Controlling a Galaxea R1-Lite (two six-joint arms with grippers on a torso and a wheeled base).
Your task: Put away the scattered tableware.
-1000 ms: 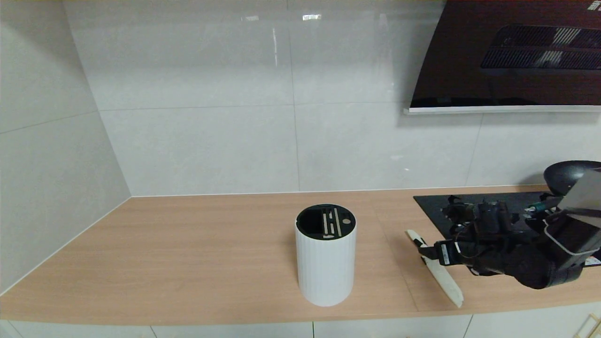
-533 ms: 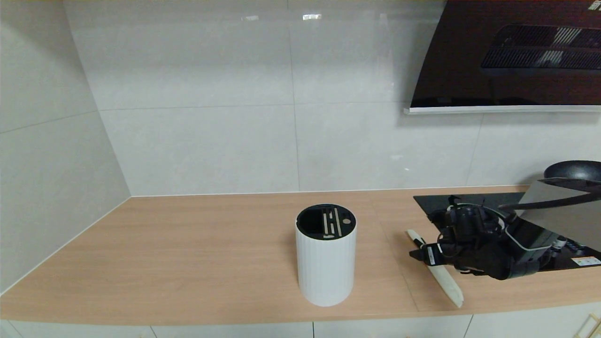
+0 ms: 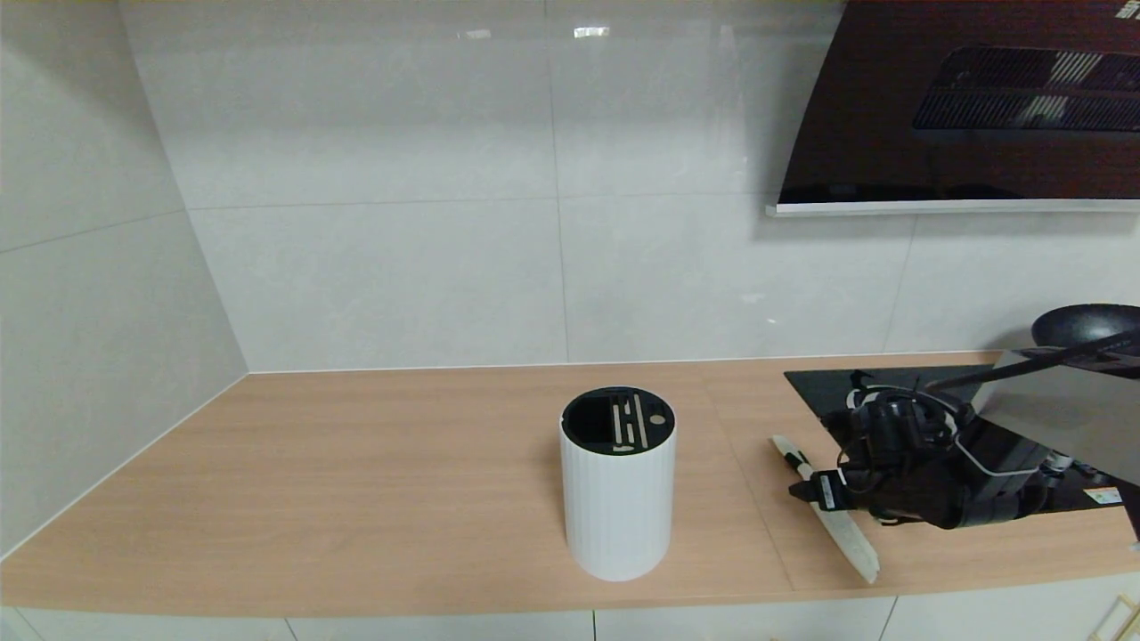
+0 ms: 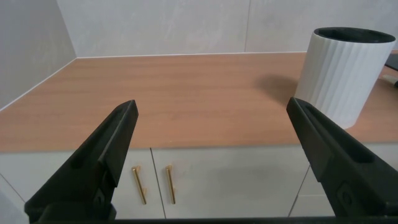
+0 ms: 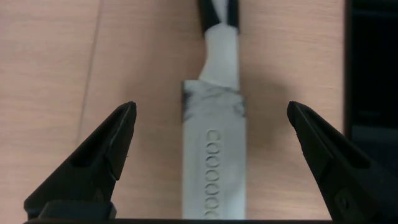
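Knife (image 5: 211, 162) is being straddled between the spread jaws of the right gripper (image 5: 210, 112), flat on the counter (image 5: 62, 74) below them. Skidding is being risked if the low, thin blade is being pinched off-centre. Left gripper (image 4: 210, 106) is being held parted, empty.

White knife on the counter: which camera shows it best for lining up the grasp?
The right wrist view: the white knife lies close up, centred between the open fingers of the right tool. The head view gives its full length on the counter, the middle covered by that tool. The left wrist view faces the white holder.
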